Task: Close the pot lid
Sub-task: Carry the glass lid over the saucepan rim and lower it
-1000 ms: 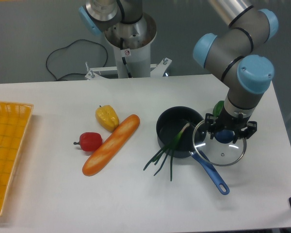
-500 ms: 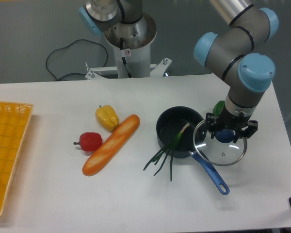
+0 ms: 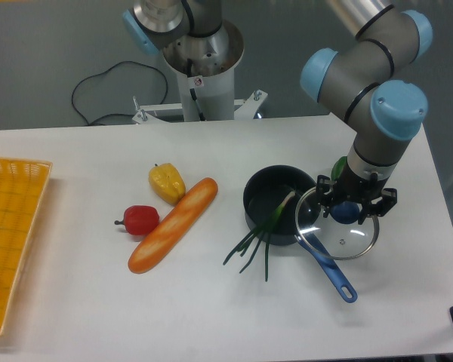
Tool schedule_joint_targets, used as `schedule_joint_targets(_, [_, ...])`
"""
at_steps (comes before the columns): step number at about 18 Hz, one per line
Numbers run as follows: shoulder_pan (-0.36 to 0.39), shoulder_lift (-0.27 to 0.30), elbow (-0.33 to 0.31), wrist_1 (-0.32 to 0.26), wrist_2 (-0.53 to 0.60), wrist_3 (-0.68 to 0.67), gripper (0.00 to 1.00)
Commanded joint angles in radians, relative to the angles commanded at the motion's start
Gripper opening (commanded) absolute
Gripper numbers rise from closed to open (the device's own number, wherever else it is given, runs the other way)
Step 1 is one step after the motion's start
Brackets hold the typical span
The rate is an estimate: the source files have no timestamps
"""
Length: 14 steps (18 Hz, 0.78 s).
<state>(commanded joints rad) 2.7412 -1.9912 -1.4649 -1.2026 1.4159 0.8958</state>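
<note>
The black pot [image 3: 275, 202] stands open right of the table's middle, its long blue handle [image 3: 328, 265] running toward the front right. Green onion stalks [image 3: 263, 235] hang out over its front rim. The glass lid [image 3: 338, 230] with its metal rim hovers just right of the pot, overlapping the pot's right edge and the handle's root. My gripper [image 3: 347, 210] points down over the lid and is shut on its blue knob [image 3: 346, 212].
A baguette [image 3: 174, 224], a yellow pepper [image 3: 166, 182] and a red pepper [image 3: 140, 219] lie left of the pot. A yellow basket [image 3: 11, 226] sits at the left edge. Something green [image 3: 339, 167] shows behind the gripper. The robot base [image 3: 200, 72] stands at the back.
The gripper and the lid have shifted slightly left toward the pot, and the lid now overlaps the pot's right rim a little more.
</note>
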Motion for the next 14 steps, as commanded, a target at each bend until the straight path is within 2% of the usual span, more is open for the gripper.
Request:
schedule_joint_targets(5, [-0.002,0.029,-0.049,0.000,-0.038,0.002,0.60])
schedule_joint_targets(14, [-0.006,0.081,-0.086,-0.003,-0.126,-0.018,0.60])
